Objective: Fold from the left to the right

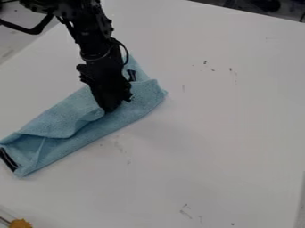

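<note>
The gripper (111, 107) hangs down from the upper left, its tip against the middle of the blue cloth (127, 112). The cloth lies at a slant on the white table, from the lower left up to the centre, with its upper layer folded over and bunched beside the gripper's tip. A strip of the lower layer shows along the right side. Black marks sit on the cloth at its lower left end and near its upper end. The arm covers part of the cloth's upper half, and the fingertips are hard to make out against the fabric.
The white table (220, 129) spreads around the cloth and bears small dark marks. An orange-yellow object (20, 223) stands at the bottom left corner. Dark items lie beyond the table's far edge at the top right.
</note>
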`<control>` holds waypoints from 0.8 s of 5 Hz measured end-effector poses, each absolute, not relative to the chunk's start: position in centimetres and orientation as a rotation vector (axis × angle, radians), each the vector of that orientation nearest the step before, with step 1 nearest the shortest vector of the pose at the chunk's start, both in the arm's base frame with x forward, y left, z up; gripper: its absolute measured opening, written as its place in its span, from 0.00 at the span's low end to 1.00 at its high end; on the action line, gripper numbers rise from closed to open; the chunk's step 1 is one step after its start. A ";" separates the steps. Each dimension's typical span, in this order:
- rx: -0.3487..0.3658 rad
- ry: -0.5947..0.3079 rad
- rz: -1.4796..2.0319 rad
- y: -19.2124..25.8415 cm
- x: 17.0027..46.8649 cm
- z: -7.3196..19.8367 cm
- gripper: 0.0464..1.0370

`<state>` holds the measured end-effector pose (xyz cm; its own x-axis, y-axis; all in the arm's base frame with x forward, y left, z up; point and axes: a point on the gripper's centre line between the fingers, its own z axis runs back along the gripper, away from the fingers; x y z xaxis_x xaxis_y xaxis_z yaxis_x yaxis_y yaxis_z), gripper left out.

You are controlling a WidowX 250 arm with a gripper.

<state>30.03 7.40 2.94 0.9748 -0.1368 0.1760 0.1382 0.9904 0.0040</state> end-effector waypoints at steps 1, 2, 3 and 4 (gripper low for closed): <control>0.008 -0.158 -0.171 7.1 30.7 3.8 0.50; 0.060 -0.119 -0.194 6.2 31.4 5.0 0.80; 0.098 -0.118 -0.189 5.5 31.9 5.9 0.97; 0.102 -0.134 -0.189 5.4 32.4 6.6 0.97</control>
